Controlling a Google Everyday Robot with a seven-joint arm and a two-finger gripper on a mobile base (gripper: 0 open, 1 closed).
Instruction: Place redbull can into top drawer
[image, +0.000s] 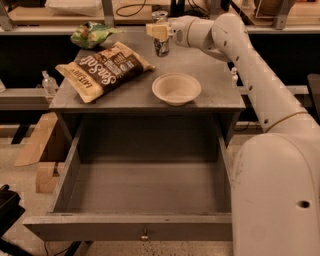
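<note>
The redbull can (161, 46) is a slim silver-and-blue can at the back of the grey table top (210, 75), right of centre. My gripper (159, 31) reaches in from the right and is shut around the can's upper part, holding it upright just above the table top. The top drawer (145, 187) is pulled wide open below the table's front edge. It is a deep grey box with nothing in it and a small metal knob (145, 234) on its front panel. My white arm (250, 60) runs down the right side of the view.
A white paper bowl (176, 89) stands near the table's front, just below the can. A brown snack bag (102, 70) lies on the left half. A green bag (92, 34) sits at the back left. A cardboard box (42, 150) stands on the floor to the left.
</note>
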